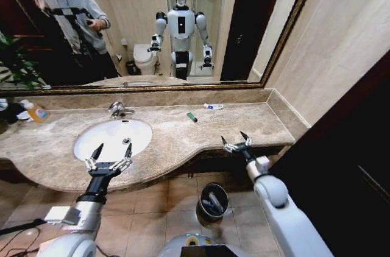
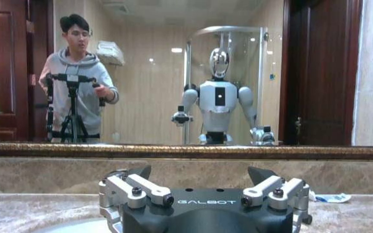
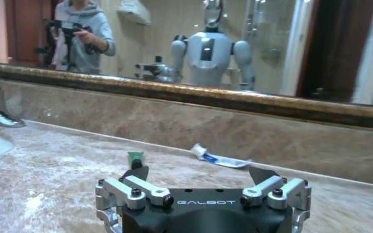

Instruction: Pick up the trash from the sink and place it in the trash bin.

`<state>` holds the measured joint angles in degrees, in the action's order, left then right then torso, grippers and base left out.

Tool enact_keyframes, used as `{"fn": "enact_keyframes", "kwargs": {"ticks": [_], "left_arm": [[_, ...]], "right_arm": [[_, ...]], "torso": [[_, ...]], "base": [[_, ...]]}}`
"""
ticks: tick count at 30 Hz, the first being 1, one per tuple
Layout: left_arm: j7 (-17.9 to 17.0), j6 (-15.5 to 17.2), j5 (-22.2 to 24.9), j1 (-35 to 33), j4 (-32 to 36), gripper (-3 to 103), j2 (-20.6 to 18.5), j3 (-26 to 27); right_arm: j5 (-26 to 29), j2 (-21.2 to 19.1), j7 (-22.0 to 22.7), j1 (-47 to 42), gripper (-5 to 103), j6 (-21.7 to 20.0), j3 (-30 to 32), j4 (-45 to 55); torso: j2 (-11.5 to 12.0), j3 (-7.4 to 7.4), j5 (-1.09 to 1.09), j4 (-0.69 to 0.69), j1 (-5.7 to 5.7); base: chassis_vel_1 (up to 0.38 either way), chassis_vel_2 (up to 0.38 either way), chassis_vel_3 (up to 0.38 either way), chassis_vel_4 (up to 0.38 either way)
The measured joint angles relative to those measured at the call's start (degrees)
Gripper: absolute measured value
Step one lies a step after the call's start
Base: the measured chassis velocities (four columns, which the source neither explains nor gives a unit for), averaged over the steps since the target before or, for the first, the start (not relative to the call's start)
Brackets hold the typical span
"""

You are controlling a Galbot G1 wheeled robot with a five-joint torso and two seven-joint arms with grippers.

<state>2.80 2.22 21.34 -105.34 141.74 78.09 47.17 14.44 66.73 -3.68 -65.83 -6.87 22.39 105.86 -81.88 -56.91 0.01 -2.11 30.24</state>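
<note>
My right gripper hangs at the front edge of the table, right half, fingers spread, nothing between them. The green stick lies ahead of it toward the back wall and a bit to my left, on bare marble mid-depth. Its long axis runs slanted, roughly from back-left to front-right. In the right wrist view the green stick pokes up just beyond my right fingers, close to the left one, so it's nearly in line with the reach. The white-and-blue tube sits further off, at the back edge of the table touching or just short of the backsplash, long axis along that edge; same tube in the right wrist view, lying flat past the stick. Right arm is clearly the nearer one to both.

My left gripper is over the front rim of the sink, fingers also spread and empty, pointing toward the faucet. The basin looks bare from here.

Trash bin is on the floor under the table's front edge, between my two arms, closer to the right one, white pieces already in it. Both wrists level, palms facing the mirror
</note>
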Motion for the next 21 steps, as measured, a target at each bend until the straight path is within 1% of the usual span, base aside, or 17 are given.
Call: {"fn": "enact_keyframes", "kwargs": {"ticks": [2, 3, 5, 6, 8, 10, 11, 14, 15, 19, 21], "left_arm": [[0.0, 0.0, 0.0, 0.0, 0.0, 100, 0.0, 0.0], [0.0, 0.0, 0.0, 0.0, 0.0, 100, 0.0, 0.0], [0.0, 0.0, 0.0, 0.0, 0.0, 100, 0.0, 0.0], [0.0, 0.0, 0.0, 0.0, 0.0, 100, 0.0, 0.0], [0.0, 0.0, 0.0, 0.0, 0.0, 100, 0.0, 0.0], [0.0, 0.0, 0.0, 0.0, 0.0, 100, 0.0, 0.0], [0.0, 0.0, 0.0, 0.0, 0.0, 100, 0.0, 0.0], [0.0, 0.0, 0.0, 0.0, 0.0, 100, 0.0, 0.0], [0.0, 0.0, 0.0, 0.0, 0.0, 100, 0.0, 0.0], [0.0, 0.0, 0.0, 0.0, 0.0, 100, 0.0, 0.0], [0.0, 0.0, 0.0, 0.0, 0.0, 100, 0.0, 0.0]], "right_arm": [[0.5, -0.1, -0.1, 4.0, 100, -0.4, -3.3, -3.0], [0.5, -0.1, -0.1, 4.0, 100, -0.4, -3.3, -3.0], [0.7, 0.6, -0.1, 7.6, 100, -0.9, -6.9, -5.8], [0.7, 0.6, -0.1, 7.6, 100, -0.9, -6.9, -5.8], [0.9, 1.4, -0.1, 10.6, 100, -1.4, -9.7, -8.1], [0.9, 3.1, -0.4, 14.8, 100, -2.1, -12.4, -11.7], [0.9, 3.1, -0.4, 14.8, 100, -2.1, -12.4, -11.7], [0.8, 5.7, -1.0, 20.0, 100, -2.6, -14.5, -17.1], [0.8, 5.7, -1.0, 20.0, 100, -2.6, -14.5, -17.1], [0.5, 8.2, -1.5, 24.7, 100, -2.8, -16.1, -22.5], [0.5, 8.6, -1.6, 25.4, 100, -2.9, -16.3, -23.4]], "torso": [[0.0, 0.00, -0.01, 0.00, 0.00], [0.0, 0.00, -0.01, 0.00, 0.00], [0.0, 0.00, -0.01, 0.00, 0.00], [0.0, 0.00, -0.01, 0.00, 0.00], [0.0, 0.00, -0.01, 0.00, 0.00], [0.0, 0.00, -0.03, 0.01, -0.01], [0.0, 0.00, -0.03, 0.01, -0.01], [0.0, 0.00, -0.02, 0.00, 0.00], [0.0, 0.00, -0.02, 0.00, 0.00], [0.0, 0.00, -0.02, 0.00, 0.00], [0.0, 0.00, -0.02, 0.00, 0.00]], "base": [[0.000, 0.000, 0.000, 0.000], [0.000, 0.000, 0.000, 0.000], [0.000, 0.000, 0.000, 0.000], [0.000, 0.000, 0.000, 0.000], [0.000, 0.000, 0.000, 0.000], [0.000, 0.000, 0.000, 0.000], [0.000, 0.000, 0.000, 0.000], [0.000, 0.000, 0.000, 0.000], [0.000, 0.000, 0.000, 0.000], [0.000, 0.000, 0.000, 0.000], [0.000, 0.000, 0.000, 0.000]]}}
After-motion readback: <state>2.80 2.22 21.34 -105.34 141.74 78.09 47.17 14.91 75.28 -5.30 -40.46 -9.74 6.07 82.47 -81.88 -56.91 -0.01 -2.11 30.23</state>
